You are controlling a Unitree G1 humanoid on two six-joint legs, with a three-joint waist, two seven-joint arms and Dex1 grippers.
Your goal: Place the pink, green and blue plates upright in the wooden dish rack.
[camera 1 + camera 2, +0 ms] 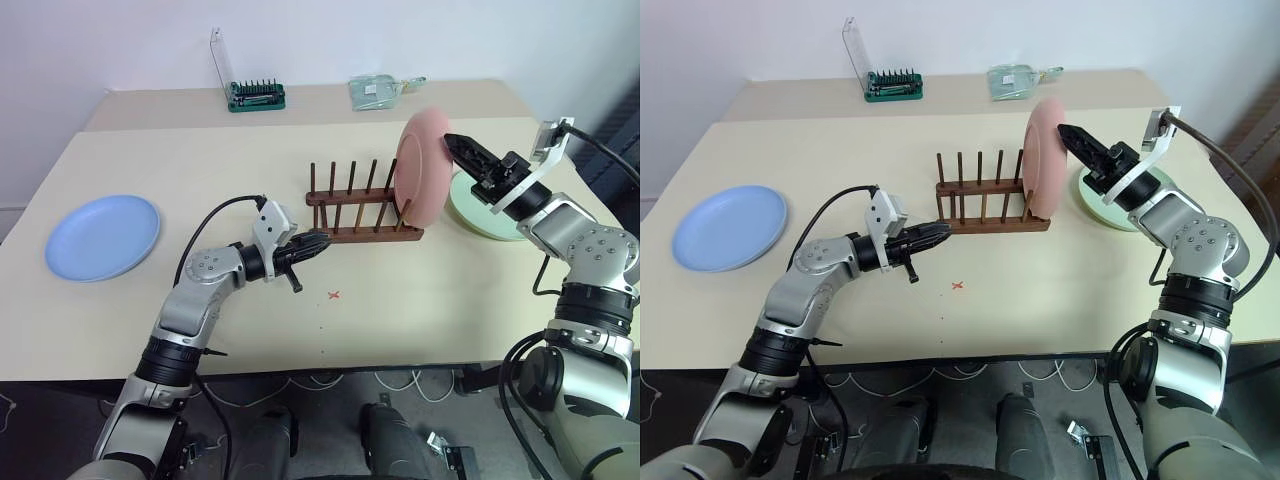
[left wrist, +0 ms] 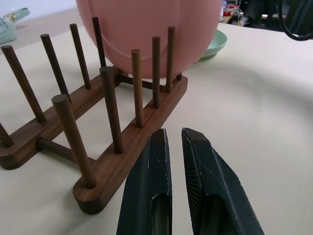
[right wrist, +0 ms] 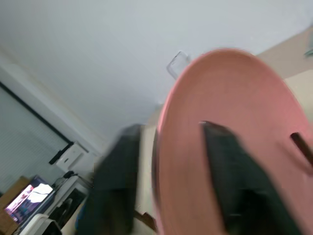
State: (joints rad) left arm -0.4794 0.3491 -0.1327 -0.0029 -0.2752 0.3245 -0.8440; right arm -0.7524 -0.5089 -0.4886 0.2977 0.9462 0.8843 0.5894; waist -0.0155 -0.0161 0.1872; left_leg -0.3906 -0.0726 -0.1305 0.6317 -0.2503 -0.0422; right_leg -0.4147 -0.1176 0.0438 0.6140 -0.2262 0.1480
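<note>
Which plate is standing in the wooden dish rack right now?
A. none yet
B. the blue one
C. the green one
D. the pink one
D: the pink plate stands upright between the pegs at the right end of the wooden dish rack, while the blue plate and the green plate lie flat on the table.
</note>
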